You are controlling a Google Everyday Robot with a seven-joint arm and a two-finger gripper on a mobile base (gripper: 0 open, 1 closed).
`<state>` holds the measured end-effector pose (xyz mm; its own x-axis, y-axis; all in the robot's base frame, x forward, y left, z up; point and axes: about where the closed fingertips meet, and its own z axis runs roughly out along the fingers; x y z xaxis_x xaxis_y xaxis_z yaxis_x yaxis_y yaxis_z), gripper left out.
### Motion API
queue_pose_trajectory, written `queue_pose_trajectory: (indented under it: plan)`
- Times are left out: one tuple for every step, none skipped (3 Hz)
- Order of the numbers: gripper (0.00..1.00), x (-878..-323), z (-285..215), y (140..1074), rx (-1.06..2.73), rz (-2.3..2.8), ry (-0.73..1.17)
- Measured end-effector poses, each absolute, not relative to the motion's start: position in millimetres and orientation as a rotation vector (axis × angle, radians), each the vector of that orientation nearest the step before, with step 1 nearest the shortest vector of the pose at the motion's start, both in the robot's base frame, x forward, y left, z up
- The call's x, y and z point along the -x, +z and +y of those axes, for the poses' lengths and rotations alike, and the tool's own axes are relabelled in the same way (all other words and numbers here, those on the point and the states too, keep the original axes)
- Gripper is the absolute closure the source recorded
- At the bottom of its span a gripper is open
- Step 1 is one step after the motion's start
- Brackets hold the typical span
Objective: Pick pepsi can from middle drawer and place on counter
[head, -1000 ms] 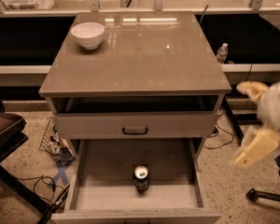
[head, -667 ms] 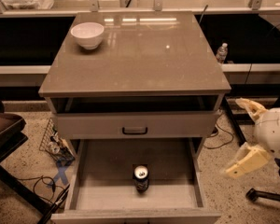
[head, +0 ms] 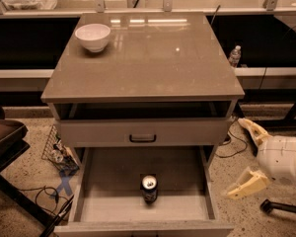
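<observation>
The pepsi can (head: pixel 149 189) stands upright on the floor of the pulled-out middle drawer (head: pixel 103 209), near its centre front. The counter (head: pixel 148 58) is the glossy grey-brown slab on top of the cabinet. My gripper (head: pixel 246 154) is at the right of the cabinet, level with the drawer and outside its right wall. It is open and empty, with one cream finger (head: pixel 251 129) pointing up-left and the other (head: pixel 246 183) pointing down-left. It is well apart from the can.
A white bowl (head: pixel 92 36) sits at the counter's back left. A closed drawer front with a dark handle (head: pixel 142 138) is above the open drawer. A water bottle (head: pixel 235 56) stands behind at right. Cables and a wire basket (head: pixel 56 149) lie on the floor at left.
My gripper has moved down and to the left, closer to the open drawer's right side. The can and the bowl have not moved.
</observation>
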<state>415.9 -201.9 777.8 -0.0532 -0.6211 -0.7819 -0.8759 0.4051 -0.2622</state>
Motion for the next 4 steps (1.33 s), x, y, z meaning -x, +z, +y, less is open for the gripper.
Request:
queue_pose_trajectory:
  plan:
    - [0.00, -418, -193, 763, 1.303, 1.760, 0.398]
    - [0.00, -419, -162, 715, 1.307, 1.727, 0.497]
    - [0.00, -423, -125, 657, 1.298, 1.695, 0.577]
    - [0.00, -431, -95, 614, 1.282, 1.681, 0.616]
